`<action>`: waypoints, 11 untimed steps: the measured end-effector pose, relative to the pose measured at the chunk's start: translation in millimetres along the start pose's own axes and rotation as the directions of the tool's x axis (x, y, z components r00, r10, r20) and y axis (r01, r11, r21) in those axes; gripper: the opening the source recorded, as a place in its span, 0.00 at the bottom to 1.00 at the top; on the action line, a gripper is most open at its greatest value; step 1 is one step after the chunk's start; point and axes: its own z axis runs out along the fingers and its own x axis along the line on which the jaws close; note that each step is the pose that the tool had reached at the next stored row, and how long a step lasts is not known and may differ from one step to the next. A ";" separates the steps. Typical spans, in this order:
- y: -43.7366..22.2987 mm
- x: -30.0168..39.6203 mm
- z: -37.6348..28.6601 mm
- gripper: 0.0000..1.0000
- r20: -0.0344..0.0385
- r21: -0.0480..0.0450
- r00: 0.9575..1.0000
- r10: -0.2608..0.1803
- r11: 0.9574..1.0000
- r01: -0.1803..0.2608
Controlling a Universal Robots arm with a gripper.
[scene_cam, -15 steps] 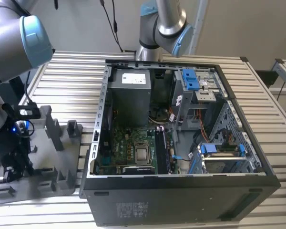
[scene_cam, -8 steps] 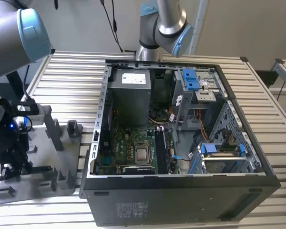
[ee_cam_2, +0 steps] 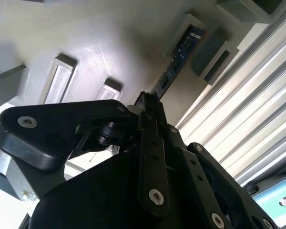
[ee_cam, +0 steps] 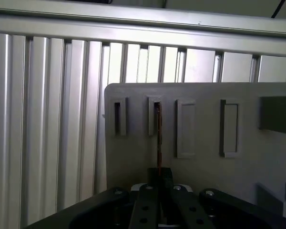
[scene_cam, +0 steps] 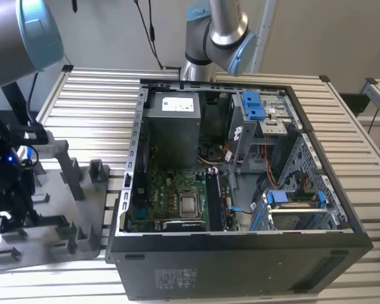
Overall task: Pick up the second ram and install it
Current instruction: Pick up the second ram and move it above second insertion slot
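Well, my gripper pinches the middle of the second ram, seated edge-up in a slot of the grey holder tray; lifting it out and installing it in the computer case beside that tray remain.

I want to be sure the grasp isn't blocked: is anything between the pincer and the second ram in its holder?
Nothing visible does. In the second wrist view the pincer looks closed on the middle of the second ram, whose far end sits in a slot of the grey holder. Nothing lies between them.
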 end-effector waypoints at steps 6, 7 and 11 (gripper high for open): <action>0.0 -0.1 -6.8 0.14 0.000 0.000 1.000 0.000 1.000 0.000; -0.1 -0.1 -8.5 0.14 0.000 0.000 1.000 0.000 1.000 0.000; -0.1 -0.2 -15.2 0.14 0.000 0.000 1.000 0.000 1.000 0.000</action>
